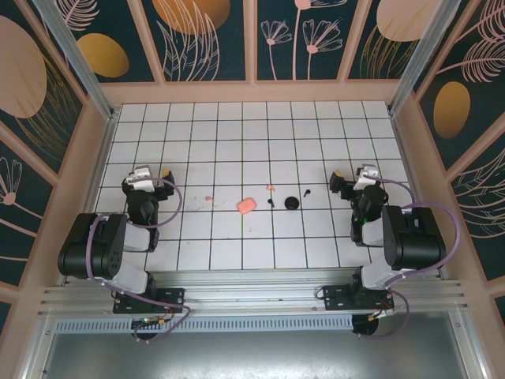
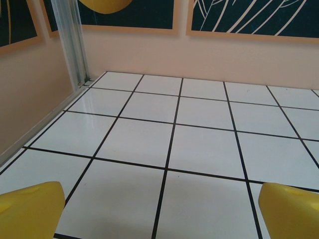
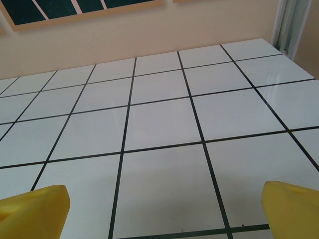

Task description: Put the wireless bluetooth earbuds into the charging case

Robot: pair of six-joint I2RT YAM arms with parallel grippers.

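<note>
On the left, the black left gripper (image 2: 159, 209) with yellow pads (image 2: 30, 211) stands spread wide and pinches nothing, its nose toward the far wall over the white tiled table (image 1: 197, 134) with its black grid lines; going right, a tiny pink speck (image 1: 209, 197) lies on the tiles, too small to name, though I would guess an earbud; next comes the small salmon-pink rounded plastic charging case (image 1: 246, 205), flat on the table near its middle, its long axis running roughly left to right with a slight slant, lid up or down I cannot tell; just past it, toward the far side, a second pink speck (image 1: 271, 187); then the flat black round disc (image 1: 292, 203); on the right, the black right gripper (image 3: 162, 211) is equally spread and empty, also facing the far wall. So the charging case lies sideways from both claws: rightward of the left one, leftward of the right one, a little toward the near edge; it sits between them, perhaps a shade closer to the left arm; either arm would have to swing inward to reach it.
</note>
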